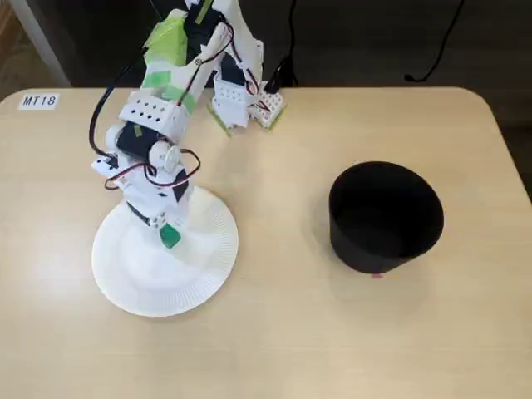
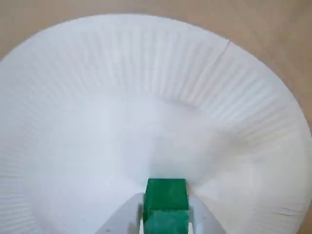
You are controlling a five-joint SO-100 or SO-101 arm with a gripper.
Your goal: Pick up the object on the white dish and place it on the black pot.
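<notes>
Cube (image 2: 166, 202), small and green, sits between the two pale fingers (image 2: 204, 219) of the gripper (image 2: 166, 214), pressed on both sides, low over the white plate (image 2: 146, 63). Seems gripped, though cannot tell whether lifted clear or resting on the plate floor. In the fixed view, shows as a green spot (image 1: 169, 236) under the gripper (image 1: 169, 233), over the plate's upper middle (image 1: 133, 283). Lies well apart from the black pot (image 1: 385, 218), which stands to the right across bare table (image 1: 274, 332); so the carry probably runs rightward in that view, with height needed to clear the rim. Wrist view cuts off the fingers at the bottom edge and shows no pot. Pot's inside reads as plain black, its depth unclear.
</notes>
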